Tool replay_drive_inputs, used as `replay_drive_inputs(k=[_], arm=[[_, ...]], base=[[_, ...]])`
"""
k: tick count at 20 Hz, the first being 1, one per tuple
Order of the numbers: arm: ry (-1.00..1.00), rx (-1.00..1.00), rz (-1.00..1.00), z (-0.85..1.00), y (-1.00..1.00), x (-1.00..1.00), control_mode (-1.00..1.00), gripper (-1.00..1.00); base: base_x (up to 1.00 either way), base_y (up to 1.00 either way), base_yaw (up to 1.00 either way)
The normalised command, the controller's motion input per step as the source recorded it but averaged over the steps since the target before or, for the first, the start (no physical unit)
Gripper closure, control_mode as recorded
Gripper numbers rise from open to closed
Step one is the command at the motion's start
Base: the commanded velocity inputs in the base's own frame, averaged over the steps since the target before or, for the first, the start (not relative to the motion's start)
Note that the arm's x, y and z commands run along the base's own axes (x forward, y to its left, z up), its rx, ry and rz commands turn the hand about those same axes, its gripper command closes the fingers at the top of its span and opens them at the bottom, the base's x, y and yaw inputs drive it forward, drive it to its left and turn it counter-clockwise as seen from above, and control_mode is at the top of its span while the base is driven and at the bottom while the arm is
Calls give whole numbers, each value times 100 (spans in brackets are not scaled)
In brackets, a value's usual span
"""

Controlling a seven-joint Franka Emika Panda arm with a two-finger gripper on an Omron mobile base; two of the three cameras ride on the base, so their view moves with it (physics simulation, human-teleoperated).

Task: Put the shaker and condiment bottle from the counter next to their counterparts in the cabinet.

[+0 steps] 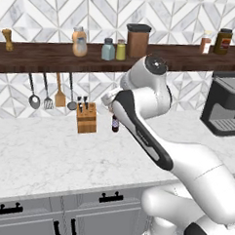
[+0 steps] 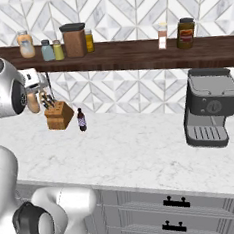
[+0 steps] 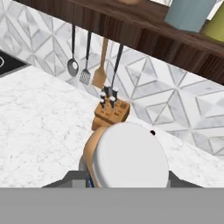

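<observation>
A squat orange-tan condiment bottle with a pale cap (image 3: 129, 157) is seen held in the hand (image 2: 34, 93), the pale cap being large at the lower centre of the hand view and the orange body showing at its left edge; in the right base view the bottle (image 2: 33, 102) hangs at the left of the frame, raised above the white marbled worktop (image 2: 136, 147) and below the long dark-brown wooden wall shelf (image 2: 133, 52). The hand is closed on the bottle with its fingers wide apart. On the shelf, toward the upper left of the left base view, a matching squat orange-tan bottle (image 1: 79, 42) is stood, and to its right the small pale blue-grey translucent shaker with a grey cap (image 1: 108, 49) is placed just beside a small yellow-green shaker (image 1: 121, 50), with a tall brown canister with a dark lid (image 1: 137, 41) next along. A slim dark purple-labelled bottle (image 2: 81, 120) is stood on the worktop near a wooden knife block (image 2: 58, 115). Metal utensils and a wooden spatula (image 1: 60, 92) are hung under the shelf at the left. A dark grey coffee machine (image 2: 209, 112) is set on the worktop at the right of the right base view.
</observation>
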Motion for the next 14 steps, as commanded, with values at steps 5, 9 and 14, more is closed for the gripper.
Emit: replay_drive_inputs(k=[5,9,14], arm=[[0,0,0,59,8,-15,-100,100],[0,0,0,61,6,-16,-100,100],[0,0,0,58,5,-10,-100,100]], base=[[0,0,0],[0,0,0],[0,0,0]])
